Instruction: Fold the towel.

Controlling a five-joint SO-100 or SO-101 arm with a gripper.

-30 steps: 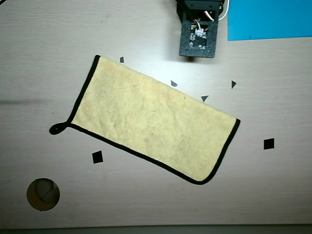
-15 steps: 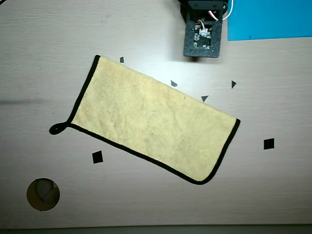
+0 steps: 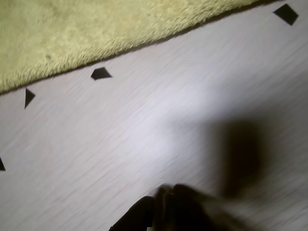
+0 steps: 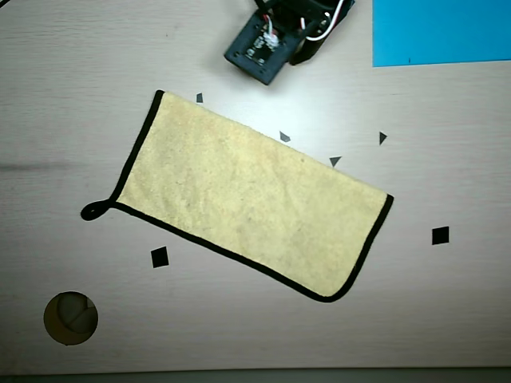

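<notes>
claw: dark blurred gripper (image 3: 161, 211) tips at the bottom edge of the wrist view, closest to the lens. they look nearly together but blur hides the gap, so cannot tell how far apart. nothing seen between them, nothing touched; bare table under them, soft shadow to the right.
table: pale wood-grain table (image 4: 64, 80) fills both views.
towel: yellow towel (image 4: 247, 195) with black edging lies flat on the table, mid overhead view, long axis slanting from upper left to lower right. folded in half, the fold along its upper side. in the wrist view its fuzzy edge runs across the top, well apart from the claw.
blue sheet: blue sheet (image 4: 441, 32) at top right corner of overhead view, apart from towel.
arm: black arm (image 4: 275, 40) body at top centre of overhead view, above the towel's upper edge, not touching it.
hole: round hole (image 4: 70, 317) in the table, lower left.
hang loop: black hang loop (image 4: 93, 211) at the towel's left corner.
marks: small black tape marks (image 4: 160, 257) scattered around the towel.
</notes>
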